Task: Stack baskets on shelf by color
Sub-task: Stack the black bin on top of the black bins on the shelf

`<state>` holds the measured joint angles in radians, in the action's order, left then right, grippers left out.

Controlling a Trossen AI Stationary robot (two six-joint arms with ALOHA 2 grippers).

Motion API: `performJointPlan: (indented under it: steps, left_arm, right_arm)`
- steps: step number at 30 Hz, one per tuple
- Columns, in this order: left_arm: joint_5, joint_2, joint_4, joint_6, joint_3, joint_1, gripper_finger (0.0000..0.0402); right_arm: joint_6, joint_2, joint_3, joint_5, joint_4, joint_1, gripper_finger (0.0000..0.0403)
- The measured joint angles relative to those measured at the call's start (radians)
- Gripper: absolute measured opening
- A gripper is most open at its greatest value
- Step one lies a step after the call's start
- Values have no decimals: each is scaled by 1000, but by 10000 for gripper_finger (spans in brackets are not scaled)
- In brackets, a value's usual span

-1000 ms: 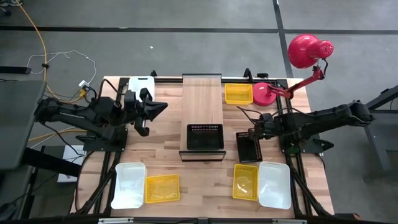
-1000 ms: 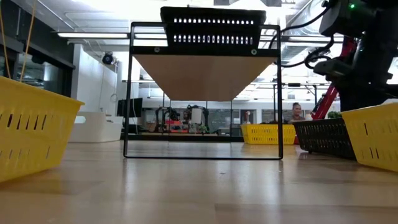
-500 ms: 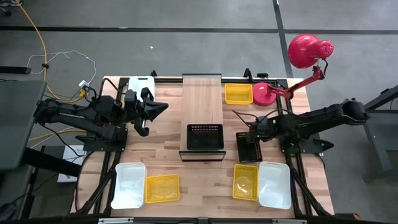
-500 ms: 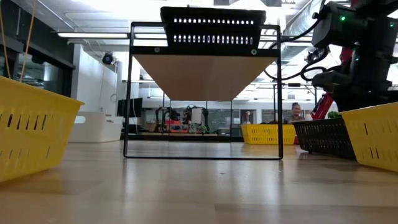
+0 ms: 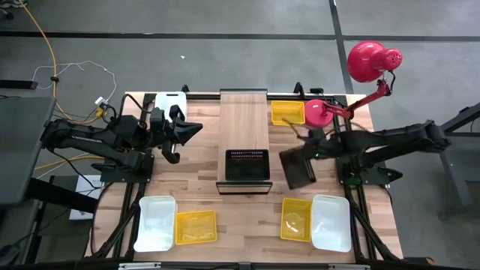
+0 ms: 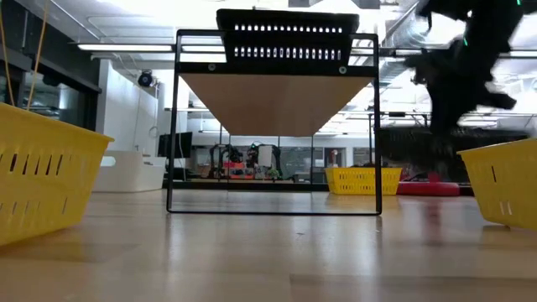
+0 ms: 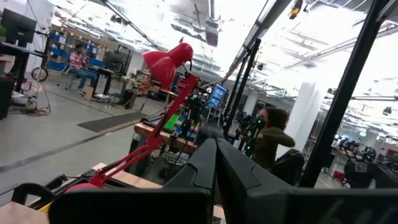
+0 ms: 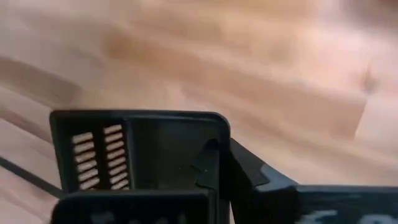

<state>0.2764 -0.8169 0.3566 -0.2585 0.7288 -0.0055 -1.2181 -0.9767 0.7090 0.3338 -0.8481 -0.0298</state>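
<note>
At the desk's point(image 5: 247, 214) near-left corner a white basket point(image 5: 155, 223) and a yellow basket point(image 5: 195, 227) lie side by side, touching or almost so, close to the front edge. A second white basket point(image 5: 171, 100) sits at the far-left edge, partly under the left arm. That arm reaches in from the left and waits above the desk left of the shelf, its left end effector point(image 5: 193, 129) pinched fully shut and holding nothing, pointing toward the shelf.

The shelf point(image 5: 244, 124) runs front to back down the middle. One black basket point(image 5: 247, 164) rests on its near end; the far stretch of the board is bare. Bare desk lies open on both sides of the shelf.

Right of the shelf, the right arm stretches in from the right edge. Its right end effector point(image 5: 309, 152) is clamped on the rim of a second black basket point(image 5: 298, 166), which hangs tilted above the desk just beside the shelf's right edge, clear of it. Nearer the front, a yellow basket point(image 5: 296, 219) and a white basket point(image 5: 331, 222) sit touching. Another yellow basket point(image 5: 287, 112) lies at the far edge beside the base of a red lamp point(image 5: 365, 63).
</note>
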Motion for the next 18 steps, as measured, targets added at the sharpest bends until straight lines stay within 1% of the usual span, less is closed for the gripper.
performJointPlan:
  steps: [5,7,9,13,16,18]
  left_arm:
    - [1,0,10,10,0,0,0]
    - [8,0,16,16,0,0,0]
    - [20,0,27,16,0,0,0]
    - [23,0,60,34,0,0,0]
    - [23,0,67,45,0,0,0]
    - [23,2,67,45,0,0,0]
  right_arm:
    - [224,3,260,121,-133,43,2]
    - [343,-14,368,142,-154,59,2]
    - [473,-43,478,136,-135,71,1]
    - [757,-152,705,60,-77,71,1]
    - [952,-266,896,-37,-72,61,1]
    - [1066,-346,1015,-128,-74,50,1]
